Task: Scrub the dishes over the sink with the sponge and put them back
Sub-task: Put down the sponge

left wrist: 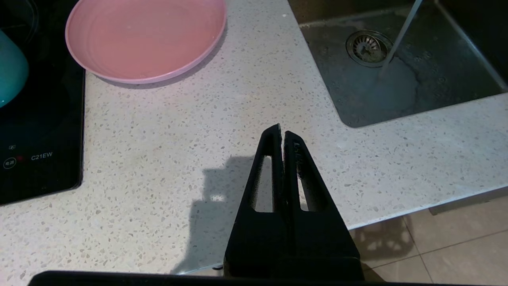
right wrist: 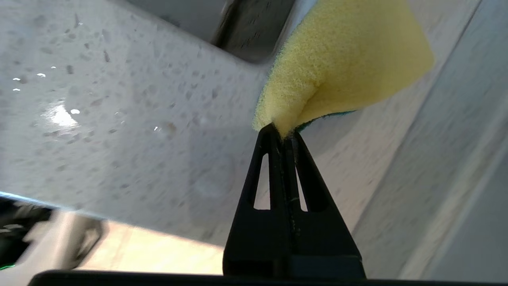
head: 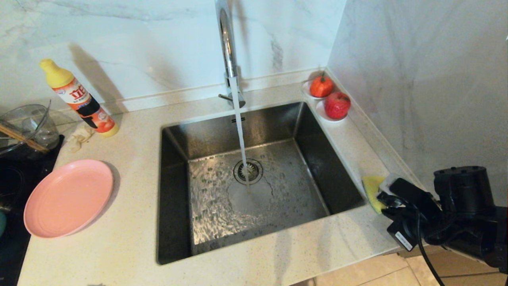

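The pink plate [head: 68, 197] [left wrist: 145, 37] lies on the counter left of the sink [head: 172, 186]. A sliver of the teal bowl [left wrist: 10, 69] shows on the black cooktop beside the plate. Water runs from the faucet [head: 228, 51] onto the drain [head: 248, 171]. My right gripper [head: 383, 198] [right wrist: 282, 133] is at the sink's right rim, shut on one end of the yellow sponge [head: 373, 190] [right wrist: 341, 63], whose green layer shows underneath. My left gripper [left wrist: 281, 133] hangs shut and empty over the counter's front edge, below the plate; it is out of the head view.
A detergent bottle [head: 79, 99] leans at the back left, with a crumpled rag [head: 81, 137] beside it. A glass bowl with chopsticks [head: 25, 127] stands on the cooktop [head: 12, 178]. Two saucers with red fruit [head: 321, 87] [head: 337, 105] sit at the back right corner. A marble wall [head: 416, 79] closes the right side.
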Available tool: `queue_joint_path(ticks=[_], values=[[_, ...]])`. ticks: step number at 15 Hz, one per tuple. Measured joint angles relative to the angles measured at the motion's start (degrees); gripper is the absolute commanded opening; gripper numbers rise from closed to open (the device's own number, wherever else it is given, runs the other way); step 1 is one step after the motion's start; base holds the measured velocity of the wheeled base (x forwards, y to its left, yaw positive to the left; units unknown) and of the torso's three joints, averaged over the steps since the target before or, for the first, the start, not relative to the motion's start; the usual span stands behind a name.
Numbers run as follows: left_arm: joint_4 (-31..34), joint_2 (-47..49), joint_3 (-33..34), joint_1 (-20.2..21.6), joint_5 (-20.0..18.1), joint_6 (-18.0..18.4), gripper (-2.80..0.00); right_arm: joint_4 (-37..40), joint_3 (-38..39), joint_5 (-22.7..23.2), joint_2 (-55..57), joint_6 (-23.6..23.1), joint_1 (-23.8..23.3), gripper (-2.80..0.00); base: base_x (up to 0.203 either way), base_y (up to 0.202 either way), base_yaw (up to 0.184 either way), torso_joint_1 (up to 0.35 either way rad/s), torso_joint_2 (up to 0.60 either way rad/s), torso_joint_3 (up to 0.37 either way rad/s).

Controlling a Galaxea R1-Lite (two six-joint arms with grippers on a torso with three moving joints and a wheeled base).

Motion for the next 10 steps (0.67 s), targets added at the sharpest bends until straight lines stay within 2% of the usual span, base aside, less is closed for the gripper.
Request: queue_joint_path(ticks=[4, 10], values=[[0.0, 0.0, 0.0, 0.0, 0.0, 0.0, -2.80, -3.9, 1.4, -0.1, 0.6, -5.5, -0.1, -2.80, 0.000, 0.000, 0.000, 0.000, 0.00, 0.000], [0.0, 0.0, 0.0, 0.0, 0.0, 0.0, -2.80, -9.8, 2.2, -0.2, 1.9, -8.2, -2.0, -2.80, 0.000, 0.000, 0.000, 0.000, 0.00, 0.000]])
